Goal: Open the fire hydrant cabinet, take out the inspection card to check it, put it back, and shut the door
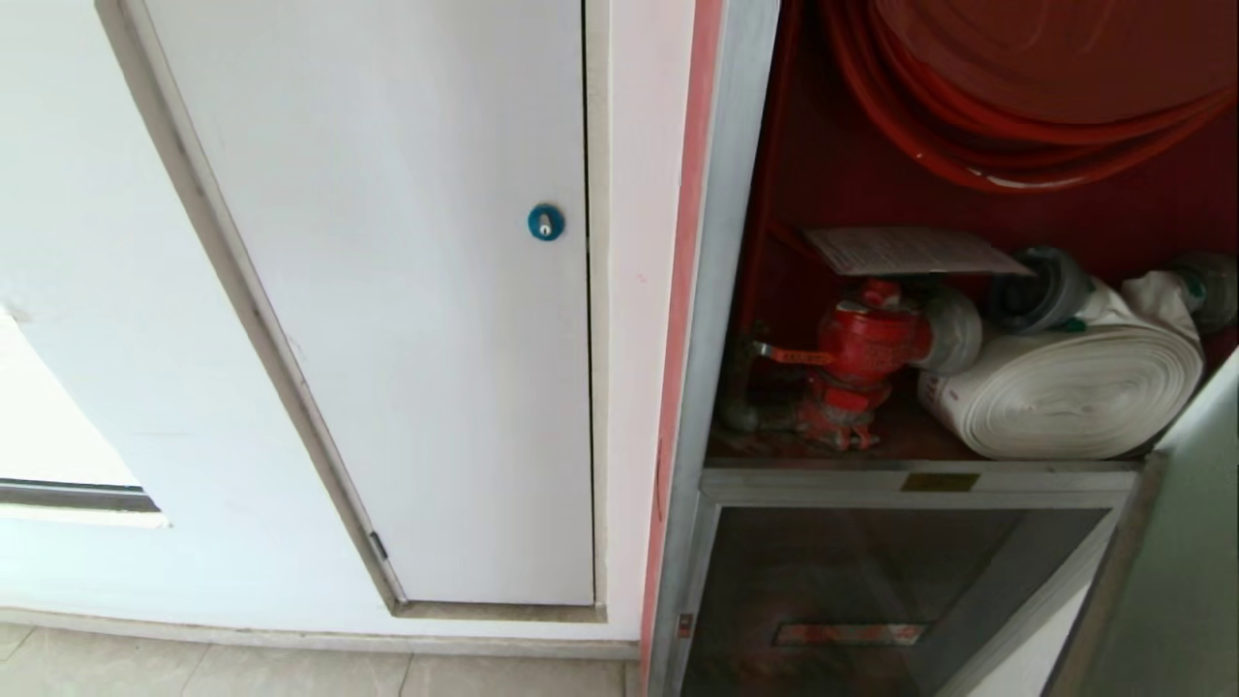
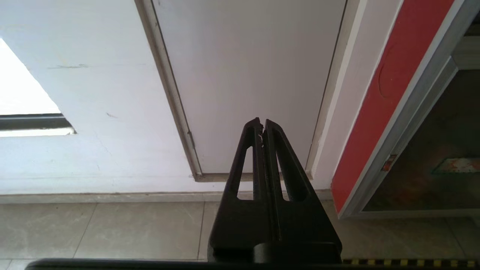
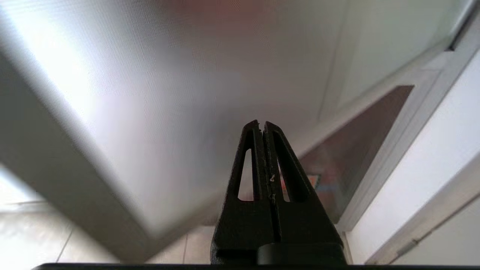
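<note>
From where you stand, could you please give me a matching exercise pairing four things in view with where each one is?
Things:
1. inspection card
2. white rolled hose
3. blue round lock
4. red hose reel

Places:
A. on the plain white door
B. at the cabinet's top
C. lying on the red valve
D. on the shelf, right of the valve

Pairs: 1-C, 2-D, 3-A, 4-B
</note>
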Controlling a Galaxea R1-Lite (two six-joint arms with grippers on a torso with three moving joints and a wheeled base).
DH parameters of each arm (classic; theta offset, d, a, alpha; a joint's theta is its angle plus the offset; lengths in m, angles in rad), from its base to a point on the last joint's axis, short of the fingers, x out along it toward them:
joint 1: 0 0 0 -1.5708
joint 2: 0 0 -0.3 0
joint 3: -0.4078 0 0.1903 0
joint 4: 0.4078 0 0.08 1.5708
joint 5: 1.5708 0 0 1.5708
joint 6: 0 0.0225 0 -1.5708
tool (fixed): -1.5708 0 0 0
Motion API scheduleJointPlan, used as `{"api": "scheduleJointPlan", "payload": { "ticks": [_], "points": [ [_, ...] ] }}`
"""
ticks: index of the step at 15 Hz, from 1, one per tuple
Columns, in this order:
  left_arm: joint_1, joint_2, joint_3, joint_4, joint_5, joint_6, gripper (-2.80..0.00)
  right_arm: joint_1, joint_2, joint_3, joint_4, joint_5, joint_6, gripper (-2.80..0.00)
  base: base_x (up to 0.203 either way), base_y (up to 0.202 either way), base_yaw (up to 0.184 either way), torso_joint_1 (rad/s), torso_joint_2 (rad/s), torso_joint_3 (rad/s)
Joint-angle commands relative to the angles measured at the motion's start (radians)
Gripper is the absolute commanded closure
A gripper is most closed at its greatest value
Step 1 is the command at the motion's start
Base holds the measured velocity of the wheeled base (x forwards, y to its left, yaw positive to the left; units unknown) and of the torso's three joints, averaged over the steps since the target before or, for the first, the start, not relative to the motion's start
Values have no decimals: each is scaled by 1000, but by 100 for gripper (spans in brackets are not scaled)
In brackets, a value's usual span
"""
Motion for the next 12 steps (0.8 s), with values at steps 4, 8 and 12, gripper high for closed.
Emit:
{"api": "scheduleJointPlan", "payload": {
  "ticks": [4, 8, 12],
  "points": [
    [0, 2, 0, 0, 0, 0, 0, 0, 0, 0, 0, 0, 1, 0, -198, 0, 2, 0, 3, 4],
    [0, 2, 0, 0, 0, 0, 0, 0, 1, 0, 0, 0, 1, 0, -197, 0, 0, 2, 3, 2],
    [0, 2, 0, 0, 0, 0, 0, 0, 1, 0, 0, -1, 1, 0, -196, 0, 1, 2, 4, 2]
  ]
}}
